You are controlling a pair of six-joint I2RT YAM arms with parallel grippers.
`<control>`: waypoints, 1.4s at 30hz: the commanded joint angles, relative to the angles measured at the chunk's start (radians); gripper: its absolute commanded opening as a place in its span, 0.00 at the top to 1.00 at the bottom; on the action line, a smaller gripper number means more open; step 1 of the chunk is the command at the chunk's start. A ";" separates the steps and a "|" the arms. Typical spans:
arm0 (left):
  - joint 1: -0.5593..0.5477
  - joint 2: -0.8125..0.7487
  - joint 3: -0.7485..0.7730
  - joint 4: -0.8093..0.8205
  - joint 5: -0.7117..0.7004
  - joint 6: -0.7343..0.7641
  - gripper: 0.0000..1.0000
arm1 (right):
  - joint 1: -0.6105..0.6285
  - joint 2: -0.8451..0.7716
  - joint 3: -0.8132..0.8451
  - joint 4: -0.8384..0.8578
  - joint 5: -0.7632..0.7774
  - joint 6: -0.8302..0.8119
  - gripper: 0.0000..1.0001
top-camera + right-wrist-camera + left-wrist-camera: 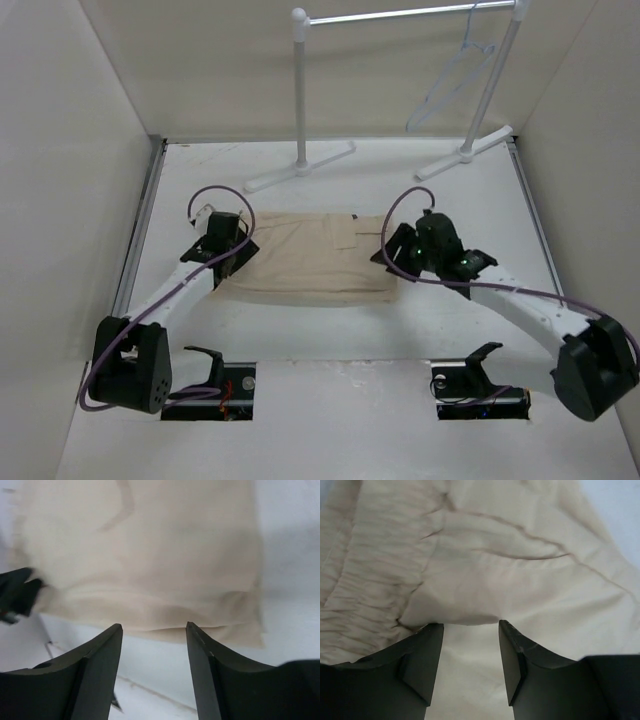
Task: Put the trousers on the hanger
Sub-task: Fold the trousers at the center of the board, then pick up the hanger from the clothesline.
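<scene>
The beige trousers (310, 258) lie folded flat in the middle of the table. My left gripper (235, 262) is at their left end; in the left wrist view its jaws (470, 625) stand open, with wrinkled trousers (495, 555) cloth spread under and between them. My right gripper (392, 255) is at the right end. In the right wrist view it is open (154, 625) just short of the trousers (150, 555) edge, bare table between its fingers. The pale hanger (452, 85) hangs from the rack rail at the back right.
The white tube rack (300, 100) stands at the back, its feet (300, 168) resting on the table just beyond the trousers. Pale walls close in the table at left, right and back. My left gripper's dark body (17, 595) shows at the right wrist view's left edge.
</scene>
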 commanded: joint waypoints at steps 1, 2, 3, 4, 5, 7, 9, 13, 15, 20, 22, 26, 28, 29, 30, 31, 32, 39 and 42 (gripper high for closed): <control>-0.040 -0.055 0.145 -0.037 -0.038 0.091 0.53 | -0.015 -0.120 0.201 -0.079 0.016 -0.099 0.37; -0.057 -0.050 0.182 -0.046 -0.053 0.103 0.53 | -0.033 -0.128 0.251 -0.093 0.011 -0.128 0.36; -0.077 -0.038 0.220 -0.052 -0.065 0.117 0.52 | -0.051 -0.130 0.291 -0.100 0.007 -0.150 0.37; -0.100 -0.021 0.256 -0.057 -0.073 0.126 0.52 | -0.073 -0.127 0.347 -0.102 -0.003 -0.174 0.42; -0.126 -0.003 0.290 -0.057 -0.075 0.134 0.52 | -0.097 -0.111 0.407 -0.097 -0.016 -0.200 0.52; -0.173 0.042 0.345 -0.049 -0.064 0.146 0.53 | -0.165 -0.047 0.543 -0.090 -0.041 -0.260 0.87; -0.224 0.085 0.386 -0.036 -0.058 0.154 0.63 | -0.225 0.033 0.672 -0.097 -0.049 -0.298 0.97; -0.290 0.137 0.426 -0.016 -0.036 0.162 0.85 | -0.347 0.211 0.922 -0.097 -0.009 -0.331 0.84; -0.311 0.146 0.433 -0.014 -0.026 0.169 0.88 | -0.393 0.286 1.021 -0.093 0.000 -0.341 0.72; -0.327 0.149 0.416 -0.003 -0.013 0.170 0.80 | -0.441 0.519 1.303 -0.148 -0.081 -0.388 0.52; -0.327 0.152 0.414 -0.003 -0.009 0.168 0.75 | -0.444 0.583 1.407 -0.195 -0.096 -0.392 0.51; -0.328 0.166 0.414 0.000 -0.006 0.166 0.73 | -0.447 0.642 1.463 -0.211 -0.087 -0.395 0.53; -0.328 0.171 0.419 0.001 -0.006 0.166 0.72 | -0.452 0.659 1.461 -0.208 -0.092 -0.389 0.56; -0.328 0.172 0.422 0.001 -0.006 0.166 0.72 | -0.452 0.666 1.461 -0.202 -0.099 -0.389 0.59; -0.328 0.174 0.425 0.001 -0.006 0.166 0.72 | -0.452 0.671 1.464 -0.196 -0.102 -0.389 0.63; -0.328 0.177 0.429 0.001 -0.006 0.166 0.71 | -0.450 0.674 1.464 -0.179 -0.104 -0.392 0.70; -0.328 0.180 0.436 0.001 -0.006 0.166 0.70 | -0.449 0.674 1.464 -0.162 -0.115 -0.395 0.77; -0.348 0.189 0.514 -0.028 -0.064 0.188 0.38 | -0.447 0.622 1.500 -0.133 -0.216 -0.452 0.95; -0.348 0.201 0.551 -0.026 -0.053 0.193 0.37 | -0.447 0.587 1.491 -0.154 -0.210 -0.466 0.96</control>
